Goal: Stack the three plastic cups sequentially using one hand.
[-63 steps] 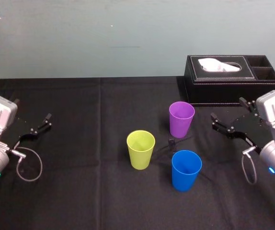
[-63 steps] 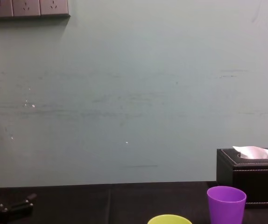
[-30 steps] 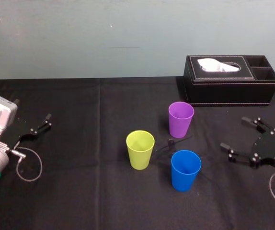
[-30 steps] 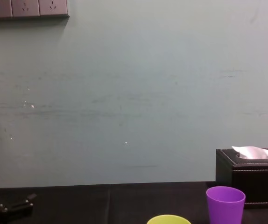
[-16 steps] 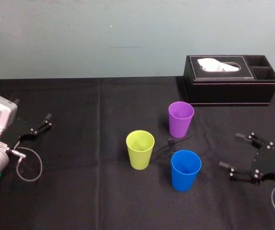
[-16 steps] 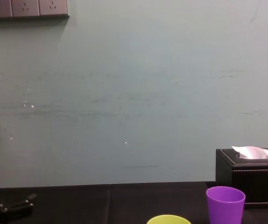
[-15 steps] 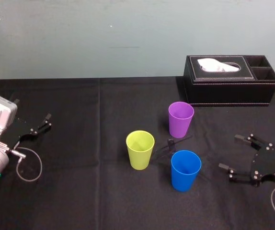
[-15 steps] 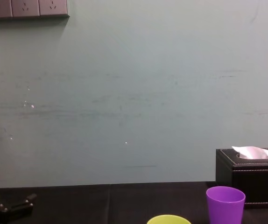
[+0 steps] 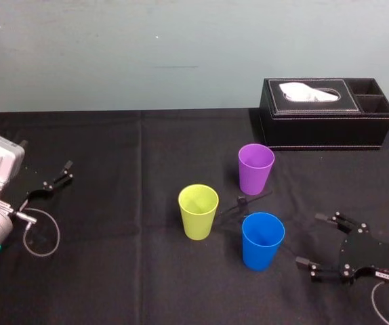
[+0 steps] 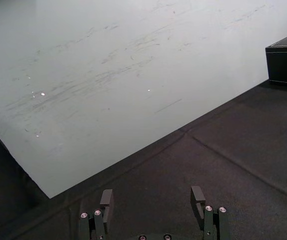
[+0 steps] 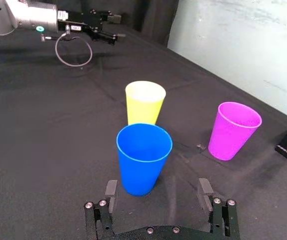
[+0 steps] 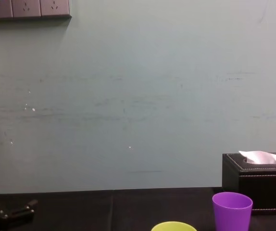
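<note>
Plastic cups upright and apart on black tablecloth (image 9: 113,271): smooth tapered purple cup (image 9: 256,168) rearmost, yellow-green cup (image 9: 198,211) left of it, blue cup (image 9: 263,240) nearest. Black thin-fingered right gripper (image 9: 310,239) low, just right of blue cup, fingers spread wide, empty. Left gripper (image 9: 64,172) parked far left, fingers apart.

The purple cup (image 9: 256,168), the blue cup (image 9: 262,241) and the yellow-green cup (image 9: 198,212) are showing smooth, softly shiny plastic — the counter (image 9: 113,271) is wearing matt, creased black cloth, the tissue box (image 9: 323,132) a stitched leather-like covering.
</note>
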